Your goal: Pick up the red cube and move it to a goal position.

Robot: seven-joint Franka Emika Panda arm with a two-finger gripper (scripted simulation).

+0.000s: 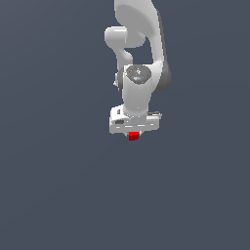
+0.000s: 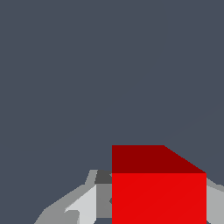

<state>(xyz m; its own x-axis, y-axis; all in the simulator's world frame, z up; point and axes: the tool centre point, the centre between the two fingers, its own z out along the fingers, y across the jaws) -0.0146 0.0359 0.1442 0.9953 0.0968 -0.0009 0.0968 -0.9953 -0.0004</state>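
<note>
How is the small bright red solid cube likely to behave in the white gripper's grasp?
The small bright red solid cube probably stays rigid and won't roll, given its flat faces. It looks light beside the white gripper. Its smooth sides might slip.

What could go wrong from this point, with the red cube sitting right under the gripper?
1. In the exterior view only a small part of the red cube shows below the gripper, so whether the grip is firm cannot be judged; it may slip during the move.
2. In the wrist view the cube sits off-centre between the fingers, so it could twist as it travels.
3. No goal marker shows in either view, so placement cannot be checked.
</note>
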